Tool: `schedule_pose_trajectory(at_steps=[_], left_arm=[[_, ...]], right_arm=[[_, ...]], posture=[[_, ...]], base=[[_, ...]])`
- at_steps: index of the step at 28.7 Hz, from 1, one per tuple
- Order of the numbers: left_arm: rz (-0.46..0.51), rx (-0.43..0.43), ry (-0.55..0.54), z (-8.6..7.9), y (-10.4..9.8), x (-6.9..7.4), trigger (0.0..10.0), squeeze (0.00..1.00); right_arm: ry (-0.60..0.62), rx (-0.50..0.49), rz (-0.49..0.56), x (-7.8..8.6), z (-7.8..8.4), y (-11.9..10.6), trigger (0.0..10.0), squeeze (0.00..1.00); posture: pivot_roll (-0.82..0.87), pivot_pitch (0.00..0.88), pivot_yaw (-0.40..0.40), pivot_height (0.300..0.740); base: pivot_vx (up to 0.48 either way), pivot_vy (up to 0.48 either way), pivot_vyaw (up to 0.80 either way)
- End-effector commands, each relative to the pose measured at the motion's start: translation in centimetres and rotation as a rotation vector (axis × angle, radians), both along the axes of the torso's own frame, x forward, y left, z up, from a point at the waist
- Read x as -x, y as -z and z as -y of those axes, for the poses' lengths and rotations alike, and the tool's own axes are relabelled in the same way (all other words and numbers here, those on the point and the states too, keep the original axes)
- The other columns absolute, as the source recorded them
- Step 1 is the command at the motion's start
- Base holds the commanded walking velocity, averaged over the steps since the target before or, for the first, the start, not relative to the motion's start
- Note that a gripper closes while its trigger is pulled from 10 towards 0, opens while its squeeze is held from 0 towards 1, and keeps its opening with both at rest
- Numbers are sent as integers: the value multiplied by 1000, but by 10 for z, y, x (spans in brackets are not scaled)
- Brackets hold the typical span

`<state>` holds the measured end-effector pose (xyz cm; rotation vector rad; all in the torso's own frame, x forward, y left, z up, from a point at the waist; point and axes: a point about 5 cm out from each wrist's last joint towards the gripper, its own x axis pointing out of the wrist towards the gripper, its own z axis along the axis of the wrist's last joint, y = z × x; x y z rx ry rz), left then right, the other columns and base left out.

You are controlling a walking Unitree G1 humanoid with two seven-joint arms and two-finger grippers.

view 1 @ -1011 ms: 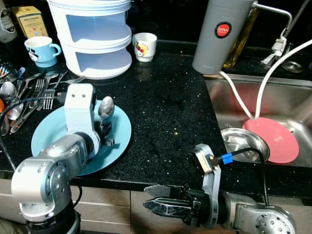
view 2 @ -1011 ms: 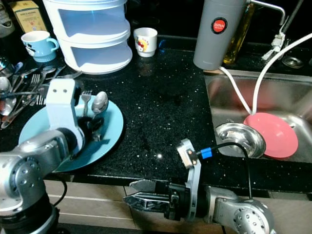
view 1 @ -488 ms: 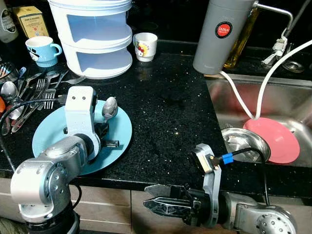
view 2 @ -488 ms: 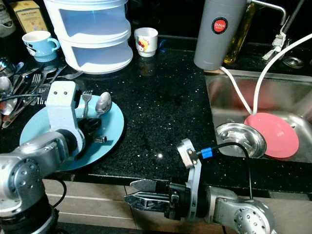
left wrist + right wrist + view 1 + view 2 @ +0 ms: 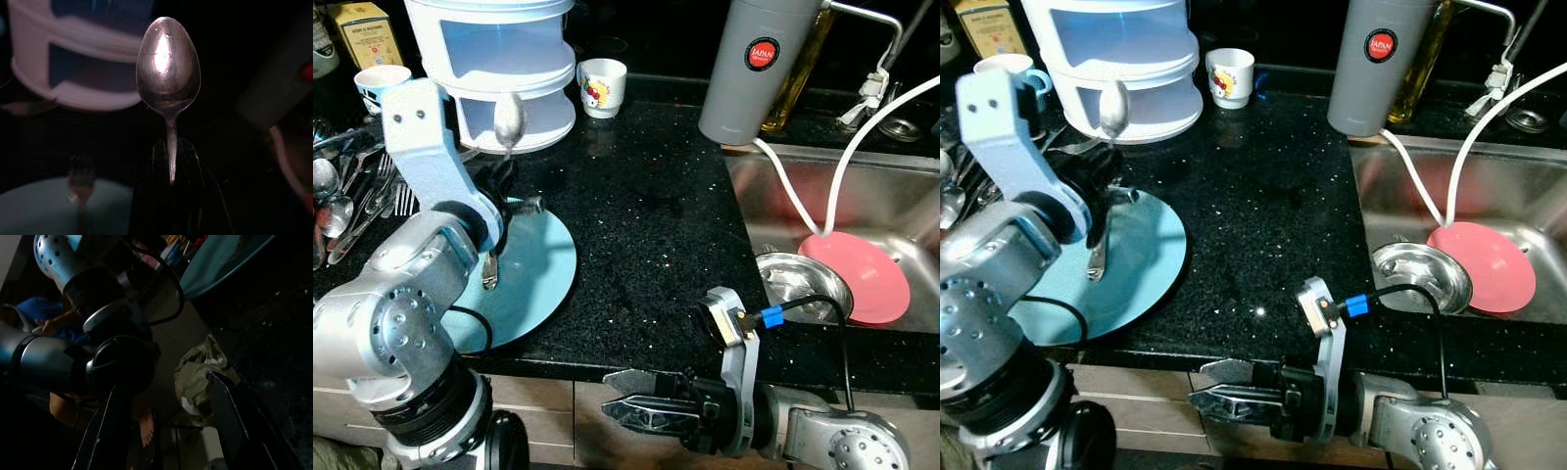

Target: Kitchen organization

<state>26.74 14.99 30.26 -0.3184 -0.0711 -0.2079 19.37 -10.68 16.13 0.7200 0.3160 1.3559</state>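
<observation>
The middle of the black table (image 5: 646, 215) lies bare, from the near edge to the far wall, giving wide room to pass. On the left, a blue plate (image 5: 533, 279) with a fork (image 5: 490, 269) takes the near corner; behind it stand a white tiered container (image 5: 499, 59), a small white cup (image 5: 602, 86) and a blue mug (image 5: 377, 83), with loose cutlery (image 5: 347, 196) at the far left. To the right a tall grey flask (image 5: 754, 69) and white hoses (image 5: 847, 166) crowd the sink (image 5: 901, 211), which holds a pink plate (image 5: 857, 289) and a steel bowl (image 5: 803, 284).
</observation>
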Motion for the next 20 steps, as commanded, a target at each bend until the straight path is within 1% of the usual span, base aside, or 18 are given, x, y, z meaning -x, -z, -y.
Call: schedule_pose_trajectory(at_steps=[1, 2, 3, 4, 5, 6, 7, 8, 9, 10, 11, 15, 19, 20], left_arm=[[68, 40, 50, 5, -9, 3, 0, 0], [86, 58, 71, 7, -12, 3, 0, 0], [120, 87, 110, 11, -16, 4, 0, 0], [120, 87, 110, 11, -16, 4, 0, 0], [147, 110, 150, 15, -19, 6, 0, 0], [174, 116, 198, 20, -23, 9, 2902, 0], [190, 117, 240, 24, -25, 11, 4314, 0], [201, 117, 271, 27, -26, 13, 8784, 0], [215, 112, 301, 30, -27, 14, 10000, 0], [215, 112, 301, 30, -27, 14, 10000, 0], [232, 105, 331, 32, -29, 15, 10000, 0], [238, 98, 342, 33, -30, 15, 10000, 0], [259, 81, 377, 35, -32, 17, 10000, 0], [267, 58, 395, 37, -32, 18, 10000, 0]], right_arm=[[58, 23, -12, -4, 6, 3, 10000, 0], [62, 28, -11, -4, 6, 3, 10000, 0], [65, 18, -4, -4, 6, 2, 10000, 0], [65, 18, -4, -4, 6, 2, 10000, 0], [58, 3, -2, -3, 7, 1, 10000, 0], [59, -18, -3, -2, 7, 0, 10000, 0], [61, -35, -3, -2, 8, -1, 10000, 0], [62, -45, -4, -2, 9, -2, 10000, 0], [61, -59, -5, -2, 9, -2, 10000, 0], [61, -59, -5, -2, 9, -2, 10000, 0], [49, -82, -3, -1, 10, -4, 10000, 0], [37, -96, 1, 0, 9, -5, 10000, 0], [12, -120, 2, 2, 9, -6, 10000, 0], [5, -129, 3, 3, 9, -6, 10000, 0]], posture=[[64, 88, -23, 740], [64, 88, -23, 740], [57, 93, -18, 740], [57, 93, -18, 740], [56, 90, -18, 740], [57, 91, -16, 740], [57, 90, -16, 740], [58, 90, -17, 740], [58, 90, -18, 740], [58, 90, -18, 740], [59, 86, -17, 740], [59, 86, -16, 740], [60, 81, -13, 740], [60, 79, -12, 740]], base=[[0, 0, 0], [0, 0, 0], [0, 0, -769], [0, 0, -769], [0, 0, -769], [0, 0, -800], [0, 0, -800], [0, 0, -800], [0, 0, -800], [0, 0, -800], [0, 0, -800], [0, 0, -800], [0, 0, -800], [0, 0, -800]])
